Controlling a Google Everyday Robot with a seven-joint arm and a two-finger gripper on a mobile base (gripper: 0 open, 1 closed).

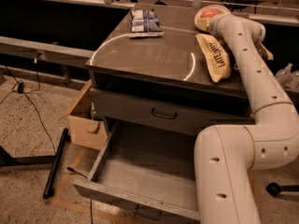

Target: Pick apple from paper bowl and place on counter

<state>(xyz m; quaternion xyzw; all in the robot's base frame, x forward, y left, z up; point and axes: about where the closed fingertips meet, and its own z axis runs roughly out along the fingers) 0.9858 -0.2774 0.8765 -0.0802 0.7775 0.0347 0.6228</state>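
The paper bowl [202,18] sits at the far right back corner of the counter [149,55], and its cream rim shows. The reddish-orange apple [210,13] lies inside it. My white arm rises from the lower right and reaches over the counter's right side. My gripper [217,24] is at the arm's far end, right against the bowl's near right side and mostly hidden by the wrist. I cannot tell whether it touches the apple.
A tan snack bag [216,57] lies on the counter beside my arm. A blue-and-white packet [145,21] lies at the back. The cabinet's bottom drawer [154,171] stands pulled open. A cardboard box [84,122] and cables are on the floor at left.
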